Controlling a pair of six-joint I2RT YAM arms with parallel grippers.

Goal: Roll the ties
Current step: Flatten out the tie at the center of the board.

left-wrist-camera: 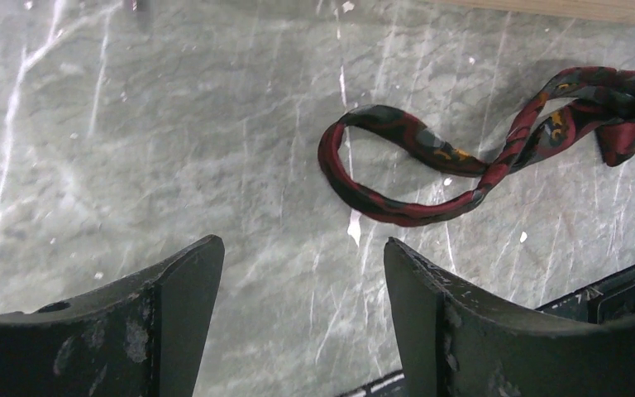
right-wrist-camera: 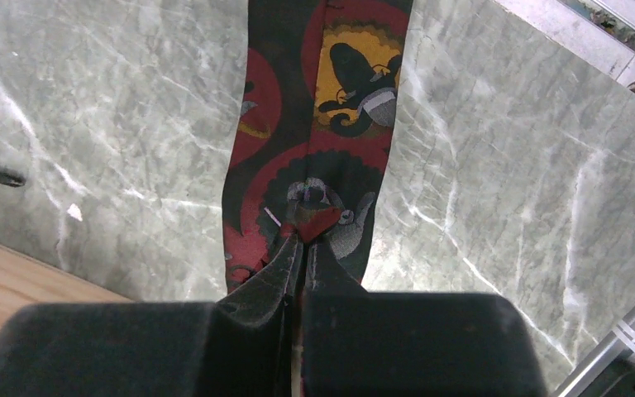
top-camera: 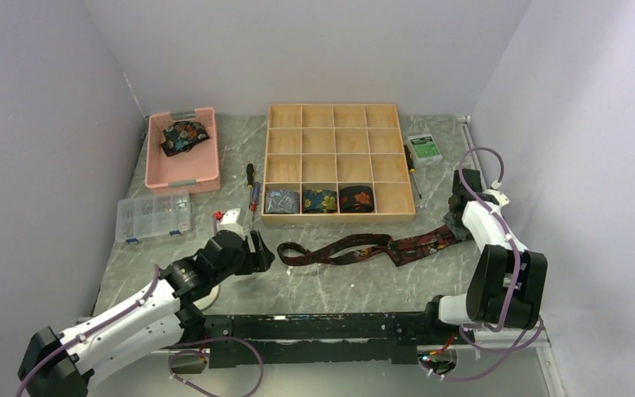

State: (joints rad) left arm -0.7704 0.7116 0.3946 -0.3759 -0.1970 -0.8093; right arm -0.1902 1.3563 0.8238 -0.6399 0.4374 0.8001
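While the right gripper [right-wrist-camera: 302, 241] pinches the wide end of the long dark-red floral necktie [top-camera: 417, 243], the left gripper [left-wrist-camera: 302, 256] gapes empty beside its loop, a gridded wooden box [top-camera: 333, 106] beyond.

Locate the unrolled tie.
Top view: the unrolled tie lies on the table, just nearside of the wooden tray, its wide end pinched by the right gripper.
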